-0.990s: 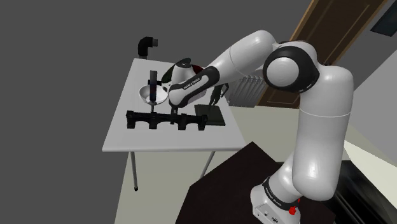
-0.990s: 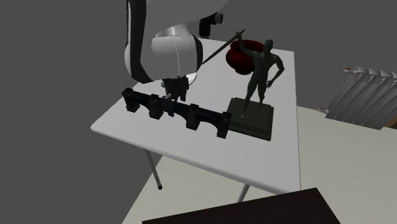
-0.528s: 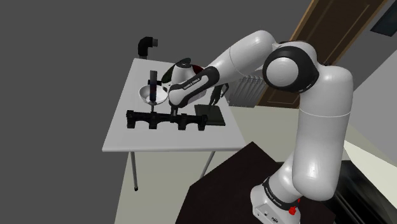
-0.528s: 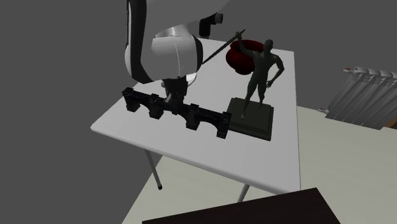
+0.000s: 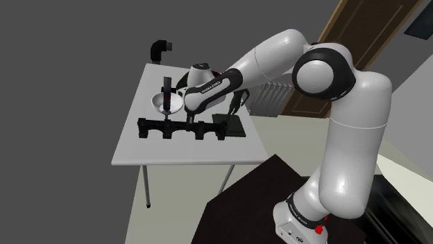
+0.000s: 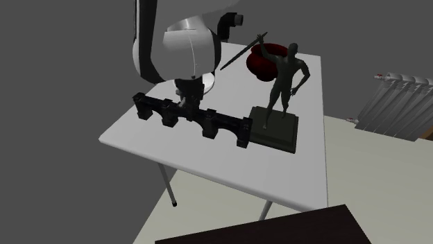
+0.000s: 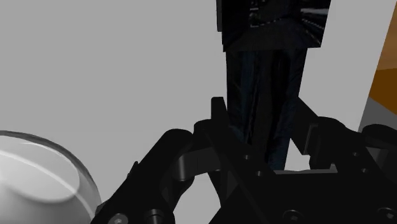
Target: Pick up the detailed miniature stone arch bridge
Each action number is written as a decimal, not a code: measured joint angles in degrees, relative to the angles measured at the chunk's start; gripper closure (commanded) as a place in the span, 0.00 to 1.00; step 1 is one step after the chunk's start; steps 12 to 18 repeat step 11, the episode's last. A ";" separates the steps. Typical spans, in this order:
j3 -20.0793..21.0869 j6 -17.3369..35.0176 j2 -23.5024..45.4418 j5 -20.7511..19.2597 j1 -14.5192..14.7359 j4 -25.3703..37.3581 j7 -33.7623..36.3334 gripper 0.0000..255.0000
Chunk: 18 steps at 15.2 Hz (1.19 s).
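A dark miniature arched stone bridge (image 6: pixel 225 126) stretches along the white bench's (image 6: pixel 305 159) edge on the second exterior view's left. The black gripper (image 6: pixel 185 111) clamps its middle, and a dark warrior statuette (image 6: pixel 284 80) stands beside its right end.

Both exterior views look down on the table (image 5: pixel 132 151) from beside the stand (image 5: pixel 250 195), the second nearer, the wrist view closest

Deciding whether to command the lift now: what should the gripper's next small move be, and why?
Probably a slow, straight lift. The black gripper clasps the dark miniature arch bridge near its middle, and the dark human-figure statue stands beside one bridge end, so sideways drift might knock it.
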 measured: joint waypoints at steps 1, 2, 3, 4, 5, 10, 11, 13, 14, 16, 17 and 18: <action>-0.03 -0.52 -0.43 -0.02 -0.02 0.10 -0.02 1.00; -0.05 -1.10 -0.92 -0.05 -0.02 0.17 -0.01 1.00; -0.08 -1.82 -1.46 -0.09 -0.03 0.35 -0.01 1.00; -0.11 -2.26 -2.19 -0.12 -0.02 0.06 0.00 1.00; -0.13 -2.97 -2.81 -0.18 0.02 0.16 0.07 1.00; -0.22 -6.12 -5.17 -0.36 0.11 0.94 0.26 1.00; -0.22 -6.43 -5.60 -0.38 0.13 0.84 0.29 1.00; -0.22 -6.43 -5.60 -0.38 0.13 0.84 0.29 1.00; -0.22 -6.43 -5.60 -0.38 0.13 0.84 0.29 1.00; -0.22 -6.43 -5.60 -0.38 0.13 0.84 0.29 1.00; -0.22 -6.43 -5.60 -0.38 0.13 0.84 0.29 1.00; -0.22 -6.43 -5.60 -0.38 0.13 0.84 0.29 1.00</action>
